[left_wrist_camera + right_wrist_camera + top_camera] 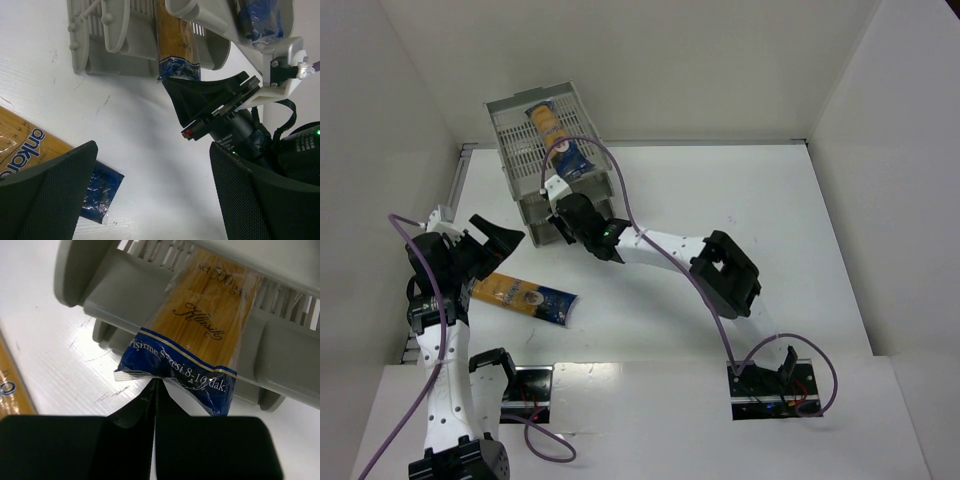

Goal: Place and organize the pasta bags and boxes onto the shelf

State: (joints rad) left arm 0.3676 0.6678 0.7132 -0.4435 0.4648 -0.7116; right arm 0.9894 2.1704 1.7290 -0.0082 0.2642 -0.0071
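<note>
Holding the left pincer [150,200] spread wide above the table [770,220] on the near left side, gripping nothing. Hovering near the loose packet [525,295], the latter lying flat and slantwise on the table, well apart from the shelf [510,120], orange part toward the left and dark blue end toward the right. Counting this one as the part left to do: needing a grasp, a lift and a place in a tray.

Reaching farther in with the right pincer [155,390], fingers pressed tight together, tips meeting the lower edge of the blue end of a second packet [200,330]. Not making out any pinching of film between them; looking more like a nudge than a grip. Finding that packet lying lengthwise in one of the lower trays, beneath another tray, blue end sticking out past the front rim. Judging it as placed but probably wanting a push farther in.

Finding, farthest back, a third packet [552,125] lying along the top tray, blue end toward the front, seemingly settled. Seeing the shelf itself at the far edge of the table by the back wall, turned at a slight angle. Reckoning two of three packets as shelved, one of them being straightened, and one waiting on the table.
</note>
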